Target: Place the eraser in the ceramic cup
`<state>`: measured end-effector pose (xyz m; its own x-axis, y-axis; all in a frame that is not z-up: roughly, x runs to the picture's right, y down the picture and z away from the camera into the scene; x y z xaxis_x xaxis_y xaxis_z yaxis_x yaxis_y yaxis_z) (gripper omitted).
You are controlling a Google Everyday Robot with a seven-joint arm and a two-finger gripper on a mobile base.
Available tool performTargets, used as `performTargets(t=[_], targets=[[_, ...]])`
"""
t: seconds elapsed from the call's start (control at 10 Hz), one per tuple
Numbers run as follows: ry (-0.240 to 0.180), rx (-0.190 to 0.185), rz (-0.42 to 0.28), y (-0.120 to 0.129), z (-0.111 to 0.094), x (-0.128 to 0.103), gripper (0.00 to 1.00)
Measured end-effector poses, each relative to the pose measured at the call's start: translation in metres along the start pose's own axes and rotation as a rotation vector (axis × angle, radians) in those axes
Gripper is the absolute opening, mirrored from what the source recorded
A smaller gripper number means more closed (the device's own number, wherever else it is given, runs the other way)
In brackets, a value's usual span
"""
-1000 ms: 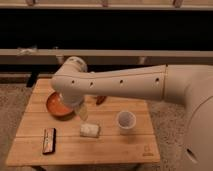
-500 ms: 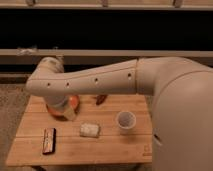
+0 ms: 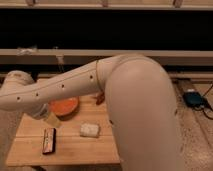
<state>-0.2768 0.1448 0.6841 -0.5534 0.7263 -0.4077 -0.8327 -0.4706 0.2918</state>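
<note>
Status: small flat black rectangular eraser (image 3: 49, 140) lies ungrasped on wooden tabletop (image 3: 30, 150) | hand (image 3: 50, 119) hangs near above it, spread apart and empty, still too high to straddle it | white ceramic cup hidden behind my white arm (image 3: 135, 100)

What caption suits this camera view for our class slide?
White robot arm's gripper hovers near the flat black, brown-striped eraser on the wooden table, beside an orange bowl.

We see a cream-white robot arm (image 3: 75, 86) marked with a row of small dark dots. Its pale yellowish-grey end effector (image 3: 50, 119) hangs at the left, just beside the orange-red round bowl (image 3: 64, 106). The small flat eraser (image 3: 49, 140) is black with a reddish-brown stripe, the soft rectangular block (image 3: 90, 130) is whitish, and the wooden bench (image 3: 75, 149) is light tan.
</note>
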Motion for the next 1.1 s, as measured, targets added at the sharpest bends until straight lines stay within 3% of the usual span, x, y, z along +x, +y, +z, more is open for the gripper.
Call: performTargets(t=[0.2, 0.5, 0.8, 1.1], targets=[[0.028, -0.028, -0.068, 0.008, 0.023, 0.017, 0.80], [0.079, -0.039, -0.168, 0.008, 0.048, 0.026, 0.80], [0.116, -0.021, -0.262, 0.010, 0.074, 0.040, 0.80], [0.146, 0.010, -0.308, 0.011, 0.098, 0.049, 0.80]])
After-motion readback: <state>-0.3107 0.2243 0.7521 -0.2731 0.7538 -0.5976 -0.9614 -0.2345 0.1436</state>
